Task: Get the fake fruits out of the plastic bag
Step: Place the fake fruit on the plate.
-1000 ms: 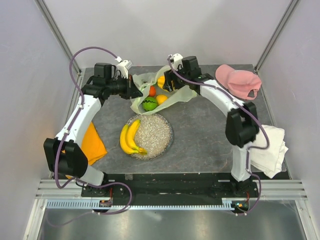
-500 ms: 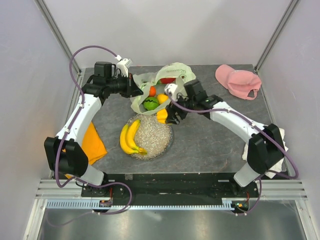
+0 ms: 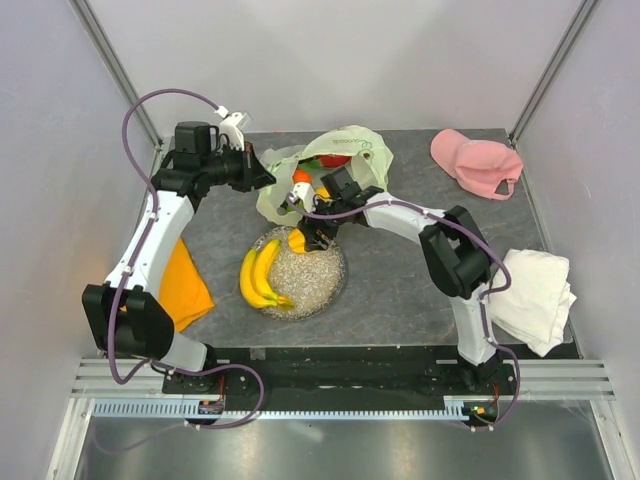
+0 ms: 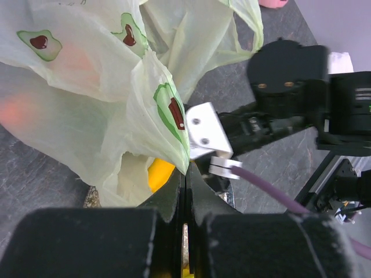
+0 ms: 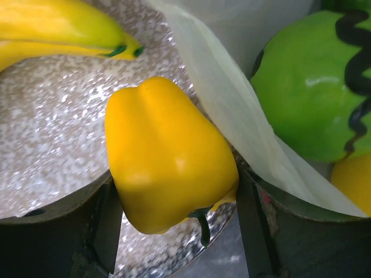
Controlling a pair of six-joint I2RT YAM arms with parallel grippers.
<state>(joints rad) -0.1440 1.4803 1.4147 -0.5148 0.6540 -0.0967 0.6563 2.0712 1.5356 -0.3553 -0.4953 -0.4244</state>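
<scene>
The pale green plastic bag (image 3: 352,150) lies at the back middle, and it fills the left wrist view (image 4: 116,87). My left gripper (image 3: 262,172) is shut on its edge (image 4: 185,174) and holds it up. An orange fruit (image 3: 302,176) and a red fruit (image 3: 335,160) show in the bag. My right gripper (image 3: 305,238) is shut on a yellow fruit (image 5: 168,156) just above the speckled plate's rim (image 5: 46,145), beside the bag's mouth. A banana bunch (image 3: 258,275) lies on the plate. A green round fruit (image 5: 307,87) and another yellow fruit (image 5: 351,179) sit behind the bag's film.
A pink cap (image 3: 478,162) lies at the back right. A white folded cloth (image 3: 535,295) lies at the right edge and an orange cloth (image 3: 185,280) at the left. The right arm (image 4: 290,87) crosses close to my left gripper.
My right gripper left the bag with the yellow fruit and moved forward and left to the plate's rim. My left gripper shifted a little back and left with the bag's edge.
</scene>
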